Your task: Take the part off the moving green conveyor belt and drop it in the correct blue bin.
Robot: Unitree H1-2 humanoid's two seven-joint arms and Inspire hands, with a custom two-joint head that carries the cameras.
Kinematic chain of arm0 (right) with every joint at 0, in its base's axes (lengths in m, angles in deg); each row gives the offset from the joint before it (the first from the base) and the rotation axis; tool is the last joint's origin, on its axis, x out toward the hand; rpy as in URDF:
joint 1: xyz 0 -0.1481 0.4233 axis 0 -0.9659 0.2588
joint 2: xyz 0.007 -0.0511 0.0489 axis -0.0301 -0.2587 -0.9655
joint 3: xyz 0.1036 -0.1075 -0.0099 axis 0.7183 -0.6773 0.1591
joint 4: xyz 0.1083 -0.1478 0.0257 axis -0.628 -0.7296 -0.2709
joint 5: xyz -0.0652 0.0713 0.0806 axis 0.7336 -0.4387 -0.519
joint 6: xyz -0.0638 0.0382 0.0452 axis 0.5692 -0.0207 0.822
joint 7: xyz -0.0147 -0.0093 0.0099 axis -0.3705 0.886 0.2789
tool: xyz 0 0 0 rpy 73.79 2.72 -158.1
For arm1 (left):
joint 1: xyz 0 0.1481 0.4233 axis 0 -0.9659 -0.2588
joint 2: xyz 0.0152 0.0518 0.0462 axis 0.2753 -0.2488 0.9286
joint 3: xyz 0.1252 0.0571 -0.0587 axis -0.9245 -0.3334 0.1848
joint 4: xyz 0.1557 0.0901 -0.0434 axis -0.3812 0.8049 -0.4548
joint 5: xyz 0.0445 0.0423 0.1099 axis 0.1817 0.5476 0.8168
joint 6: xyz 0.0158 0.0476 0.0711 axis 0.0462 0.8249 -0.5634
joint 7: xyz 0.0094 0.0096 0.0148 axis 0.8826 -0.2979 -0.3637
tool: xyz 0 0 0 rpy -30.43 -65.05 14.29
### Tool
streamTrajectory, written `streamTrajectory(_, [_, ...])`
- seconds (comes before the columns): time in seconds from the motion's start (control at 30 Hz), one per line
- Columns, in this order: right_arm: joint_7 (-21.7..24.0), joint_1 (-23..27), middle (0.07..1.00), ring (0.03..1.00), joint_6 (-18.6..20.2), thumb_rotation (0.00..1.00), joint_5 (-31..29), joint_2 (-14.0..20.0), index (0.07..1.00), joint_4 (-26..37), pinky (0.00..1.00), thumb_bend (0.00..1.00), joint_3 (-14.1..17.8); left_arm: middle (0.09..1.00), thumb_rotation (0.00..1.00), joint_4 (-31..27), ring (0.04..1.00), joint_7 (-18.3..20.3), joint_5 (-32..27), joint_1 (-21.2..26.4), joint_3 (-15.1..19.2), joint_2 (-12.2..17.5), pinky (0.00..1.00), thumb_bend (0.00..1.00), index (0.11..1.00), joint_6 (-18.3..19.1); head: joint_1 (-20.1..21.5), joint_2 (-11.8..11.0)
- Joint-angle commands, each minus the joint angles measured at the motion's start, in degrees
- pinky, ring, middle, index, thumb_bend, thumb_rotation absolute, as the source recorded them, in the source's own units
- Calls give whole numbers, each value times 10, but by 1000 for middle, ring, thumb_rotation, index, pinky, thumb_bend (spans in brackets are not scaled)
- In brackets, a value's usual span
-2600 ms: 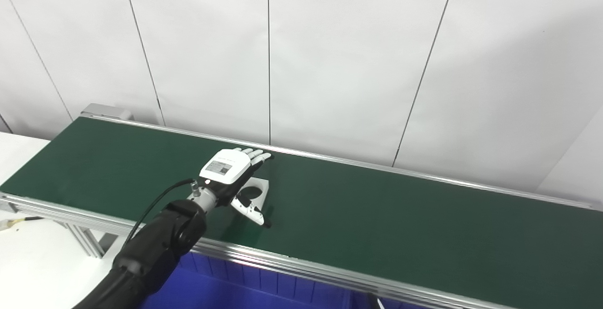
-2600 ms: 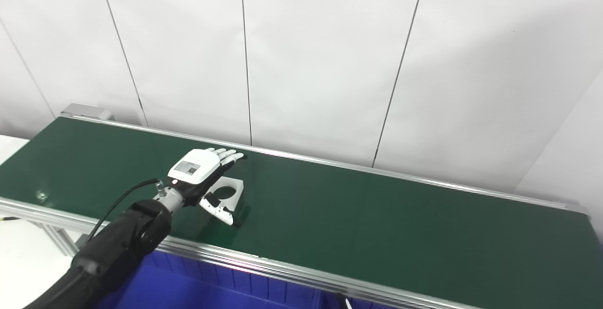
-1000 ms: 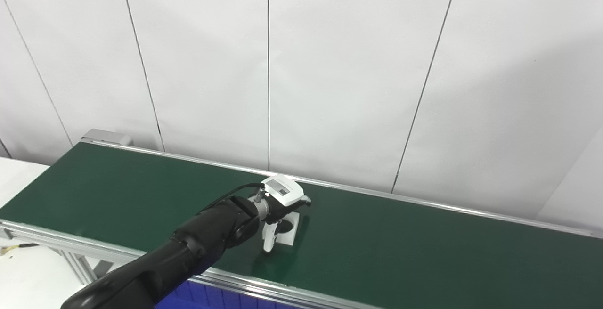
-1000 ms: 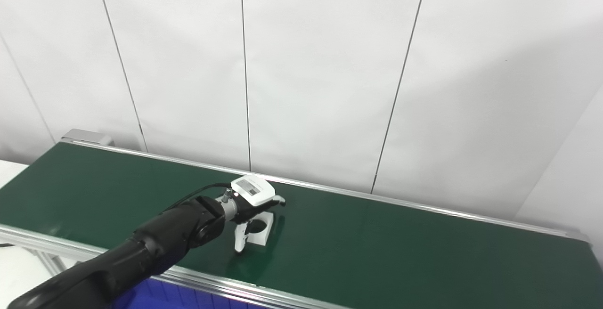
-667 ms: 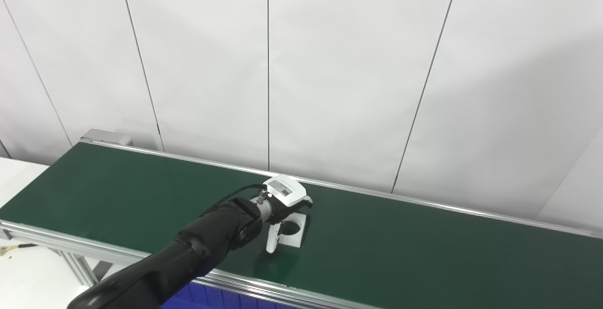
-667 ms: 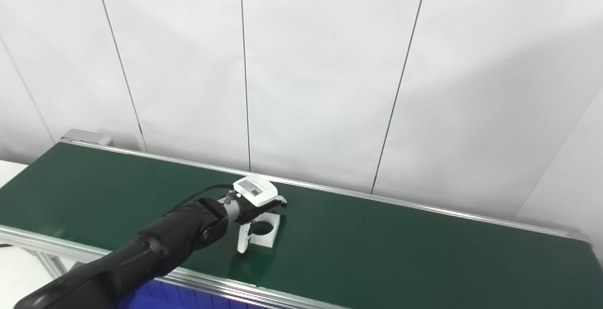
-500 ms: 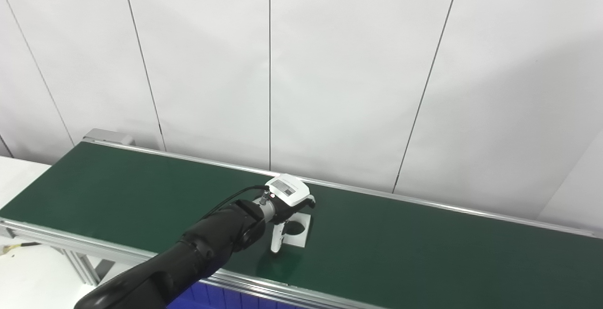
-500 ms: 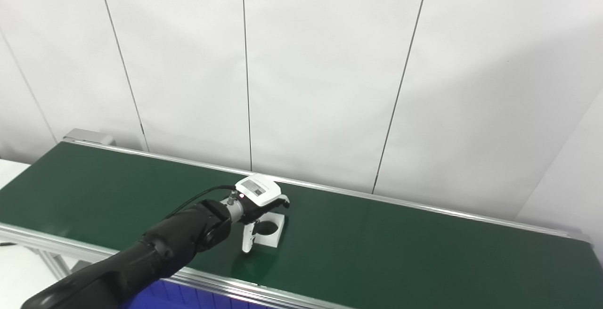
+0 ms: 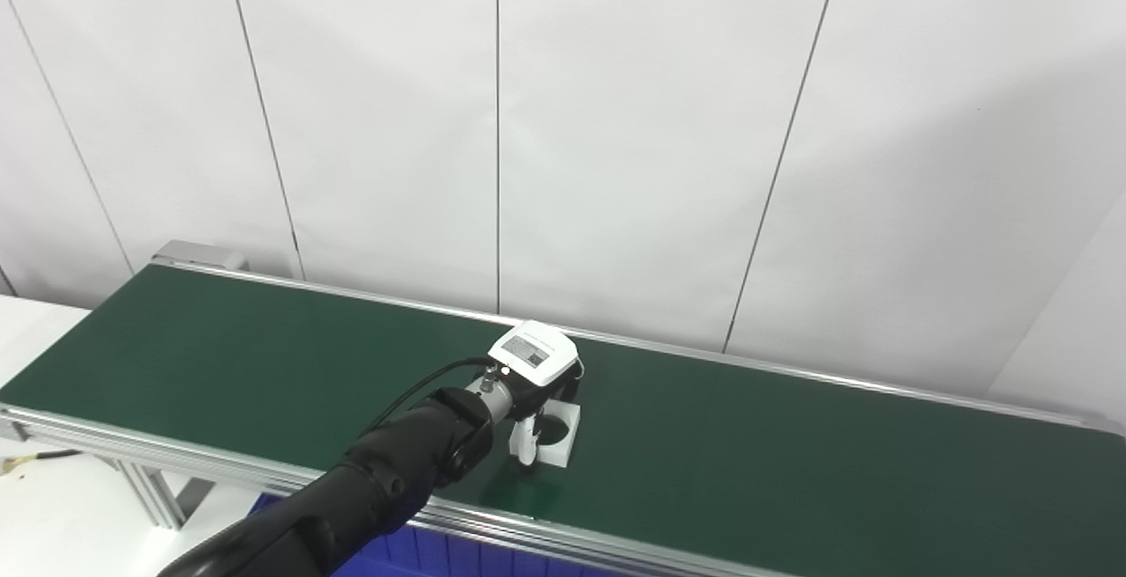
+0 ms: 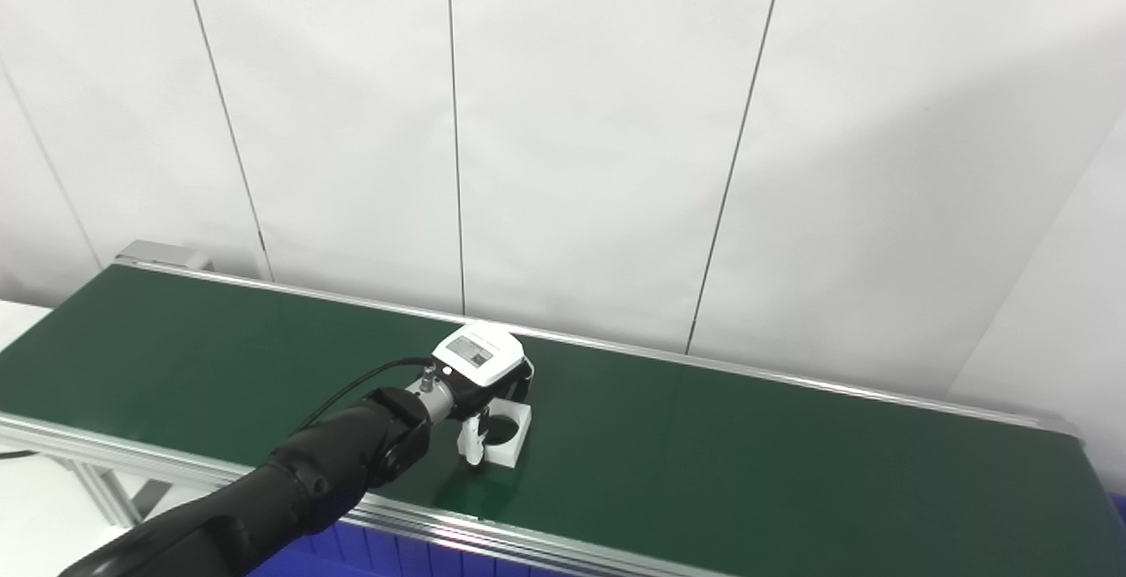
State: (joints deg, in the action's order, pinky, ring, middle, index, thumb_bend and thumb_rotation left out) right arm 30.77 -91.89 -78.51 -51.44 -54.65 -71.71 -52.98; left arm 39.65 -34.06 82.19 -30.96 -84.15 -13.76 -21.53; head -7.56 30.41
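Observation:
A white block part with a round hole (image 9: pixel 564 439) sits on the green conveyor belt (image 9: pixel 792 471), near its middle. My left hand (image 9: pixel 533 361) is on top of it, its white back facing up. The fingers curl down over the part's far side and the thumb (image 9: pixel 526 447) presses against its near left side, so the hand is closed around the part. The part's underside looks level with the belt; I cannot tell if it is lifted. The same grasp shows in the right eye view (image 10: pixel 479 355). My right hand is out of view.
Blue bins (image 9: pixel 413 552) lie below the belt's near aluminium rail (image 9: pixel 616 551), mostly cut off by the picture's bottom edge. Another blue edge (image 10: pixel 1117 507) shows at the far right. A white panel wall stands right behind the belt. A white table surface (image 9: pixel 53 507) lies at the left.
The part has ridden the belt to the right and my left hand has followed it. The hand went from flat and open above the part to curled around it, thumb drawn in against its side.

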Motion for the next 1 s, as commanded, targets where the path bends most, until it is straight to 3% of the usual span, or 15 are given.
streamTrajectory(0.0, [5,6,987,992,-20,1000,-3,-2,975,17,969,1000,3,462,0,14,387,-16,10,10,-4,16,270,500,527,17,-1,0])
streamTrajectory(0.1, [6,7,985,989,-20,1000,-3,0,974,17,965,1000,3,466,0,8,397,-16,7,8,-3,17,255,501,516,22,-1,0])
streamTrajectory(0.33, [15,6,979,983,-20,990,-9,1,967,15,961,1000,10,478,0,-49,402,29,4,2,6,29,309,500,525,40,-14,1])
streamTrajectory(0.53, [35,7,982,992,-20,978,-21,1,970,4,981,1000,26,485,0,-187,410,117,0,-19,32,54,336,502,524,70,-38,-3])
streamTrajectory(0.73, [54,10,990,1000,-20,987,-24,0,978,-5,1000,1000,39,493,0,-358,407,198,-22,-53,74,87,369,501,536,73,-56,2])
streamTrajectory(0.87, [59,13,991,1000,-20,993,-23,1,982,-7,1000,996,46,492,0,-469,404,239,-40,-84,113,100,379,500,540,78,-63,21])
streamTrajectory(0.9, [60,14,991,1000,-20,994,-22,1,982,-6,1000,993,48,492,0,-496,402,246,-44,-91,122,103,383,500,541,77,-67,41])
streamTrajectory(0.93, [62,14,992,1000,-20,994,-22,2,984,-5,998,994,50,493,0,-514,401,253,-46,-96,129,105,379,499,542,76,-67,41])
streamTrajectory(0.97, [65,16,992,999,-20,994,-24,2,984,-2,998,994,52,493,0,-539,400,268,-49,-103,138,108,377,499,542,79,-69,60])
